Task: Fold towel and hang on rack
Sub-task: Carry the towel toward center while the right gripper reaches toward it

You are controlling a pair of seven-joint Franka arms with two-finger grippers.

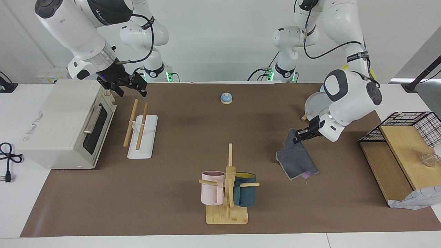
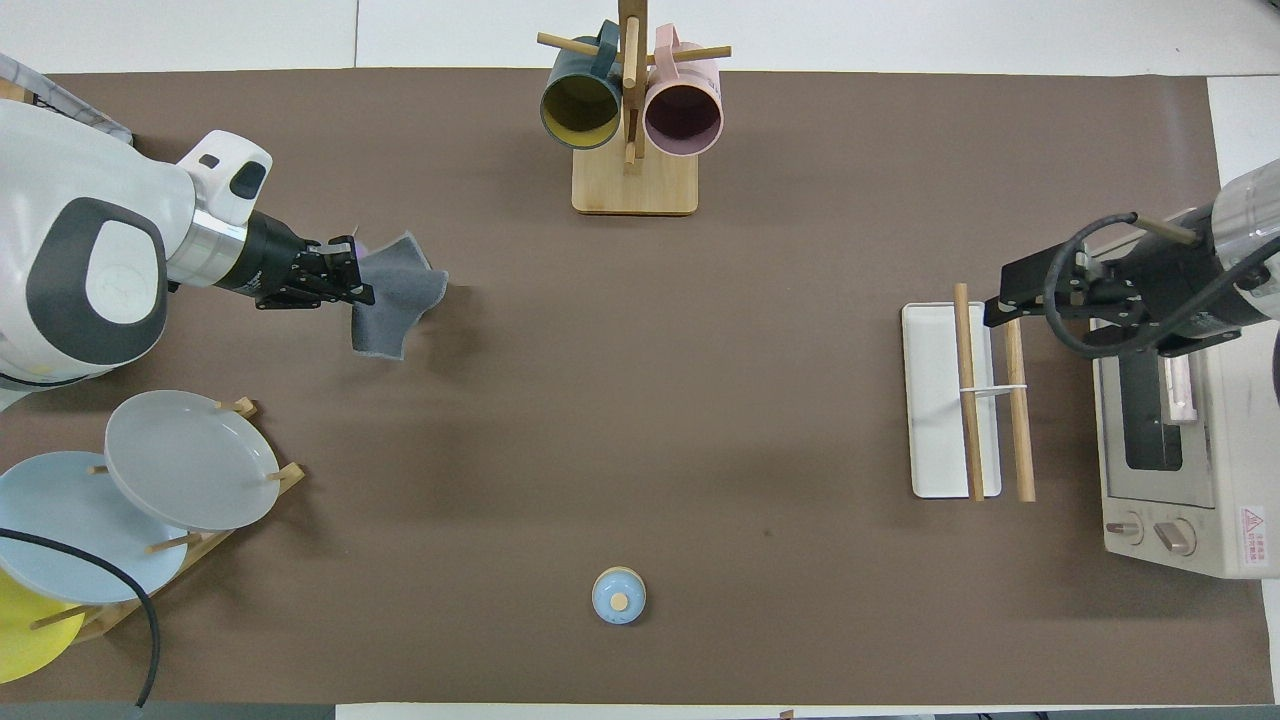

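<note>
1. The left claw (image 1: 295, 138) is pinched shut on the towel (image 1: 296, 160) away from its corners, which hangs below it, grey face out, with its lower edge apparently brushing the worktop (image 1: 193, 137). Such a grip is thin; the cloth could slip out during the carry.
2. Hanging from this pinch, the fold is already loosening: a purple sliver shows at the bottom. A swing may open it completely.
3. The rack (image 1: 139, 132) stands well apart from that claw, at the right arm's end of the worktop. The mug stand (image 1: 228, 186) lies near the way there, and a trailing edge could snag on it.
4. The right claw (image 1: 124, 86) hovers wide open and empty over the rack's rods, so the arms could meet there.
</note>
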